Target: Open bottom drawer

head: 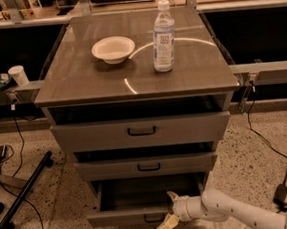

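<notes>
The bottom drawer (117, 218) is the lowest of three grey drawers in the cabinet (136, 87). It stands pulled out, its dark inside showing, with a small dark loop handle (153, 219) on its flat front. My gripper (170, 212) is at the drawer's front edge, just right of the handle. Its pale fingers (166, 225) are spread, one above the front edge and one below. The white arm (242, 213) comes in from the lower right.
On the cabinet top stand a white bowl (112, 49) and a clear water bottle (162, 35). The middle drawer (147, 165) and top drawer (141, 132) sit above. A black stand leg (25, 192) and cables (266, 146) lie on the speckled floor.
</notes>
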